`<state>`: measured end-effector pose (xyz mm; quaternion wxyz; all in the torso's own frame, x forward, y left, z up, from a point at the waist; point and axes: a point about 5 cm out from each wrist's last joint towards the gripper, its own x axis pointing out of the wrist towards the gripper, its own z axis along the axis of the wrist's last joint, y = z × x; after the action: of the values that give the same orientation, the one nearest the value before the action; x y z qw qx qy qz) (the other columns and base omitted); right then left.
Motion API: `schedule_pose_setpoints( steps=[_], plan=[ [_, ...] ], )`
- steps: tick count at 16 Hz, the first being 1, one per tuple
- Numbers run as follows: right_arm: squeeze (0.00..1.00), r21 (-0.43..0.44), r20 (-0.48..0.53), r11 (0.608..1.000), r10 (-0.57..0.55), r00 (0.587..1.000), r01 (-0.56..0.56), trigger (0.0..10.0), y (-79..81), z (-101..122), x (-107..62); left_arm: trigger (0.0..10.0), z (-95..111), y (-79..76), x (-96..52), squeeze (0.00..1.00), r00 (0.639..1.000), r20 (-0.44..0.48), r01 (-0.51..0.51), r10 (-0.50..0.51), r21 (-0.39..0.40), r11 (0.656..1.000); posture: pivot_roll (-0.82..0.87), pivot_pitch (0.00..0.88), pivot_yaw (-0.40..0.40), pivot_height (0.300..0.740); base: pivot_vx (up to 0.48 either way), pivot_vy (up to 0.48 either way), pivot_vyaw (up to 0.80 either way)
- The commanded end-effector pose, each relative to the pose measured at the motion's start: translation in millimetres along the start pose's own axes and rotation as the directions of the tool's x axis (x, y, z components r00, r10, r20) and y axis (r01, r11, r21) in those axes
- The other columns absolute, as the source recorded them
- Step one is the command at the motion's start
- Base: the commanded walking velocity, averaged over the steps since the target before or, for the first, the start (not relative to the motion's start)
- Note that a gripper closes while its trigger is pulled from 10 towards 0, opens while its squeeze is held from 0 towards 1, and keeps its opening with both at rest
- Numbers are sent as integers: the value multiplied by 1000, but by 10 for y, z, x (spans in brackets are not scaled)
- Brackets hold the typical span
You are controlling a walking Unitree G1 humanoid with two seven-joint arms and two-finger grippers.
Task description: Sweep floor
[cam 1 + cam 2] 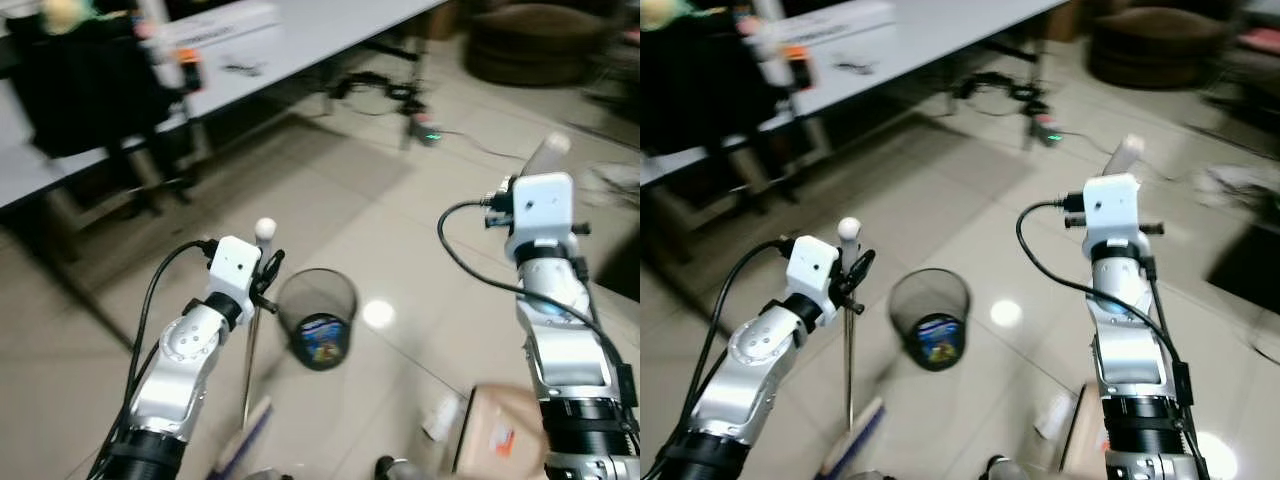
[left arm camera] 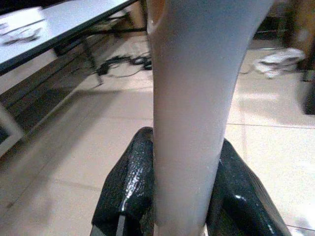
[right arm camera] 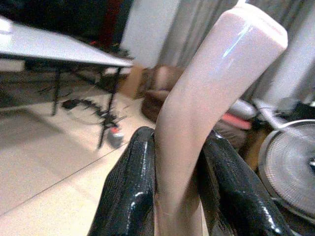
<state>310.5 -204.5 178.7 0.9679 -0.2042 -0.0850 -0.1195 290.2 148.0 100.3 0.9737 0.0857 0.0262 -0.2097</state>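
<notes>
Your left gripper (image 1: 268,272) was clamped on the thin upright handle of the broom (image 1: 251,350), just under its white knob, with both black fingers (image 2: 129,189) pressed against the pale shaft in the left wrist view. The broom's head rested low on the tiled floor (image 1: 400,210), near the robot's feet on the left. Holding the handle that high probably gave you a long lever for sweeping strokes.

Your right gripper (image 3: 177,187) was closed around a pale, curved handle (image 1: 1127,153), its fingers (image 3: 129,191) squeezing it from both sides. It was probably the dustpan's handle, held raised on the right; I could see only part of the pan itself.

Between the two arms, a little farther out, a black mesh wastebasket (image 1: 318,315) stood on the tiles with a colourful wrapper inside, likely the place for the sweepings. The dustpan's pan (image 1: 500,430) and a scrap of litter (image 1: 440,415) lay near, at right. A grey table (image 1: 330,25) and cables (image 1: 380,90) sat far back.
</notes>
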Motion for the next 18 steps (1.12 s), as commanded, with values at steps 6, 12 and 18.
schedule_pose_setpoints(
  steps=[6,12,18],
  plan=[
    [0,98,11,994,47,999,-48,10000,165,94,-131,10000,103,127,-32,0,993,42,-111,111,11,994,-14,81,83,740,0,0,-800],
    [0,195,-60,980,-23,998,34,10000,178,-1,-220,10000,191,235,-14,0,970,120,-216,211,32,976,-13,92,87,740,0,0,-800],
    [0,216,-52,976,-1,999,13,10000,243,-2,-253,10000,267,201,25,0,971,167,-180,173,32,983,-14,99,92,740,263,0,-800]
  ],
)
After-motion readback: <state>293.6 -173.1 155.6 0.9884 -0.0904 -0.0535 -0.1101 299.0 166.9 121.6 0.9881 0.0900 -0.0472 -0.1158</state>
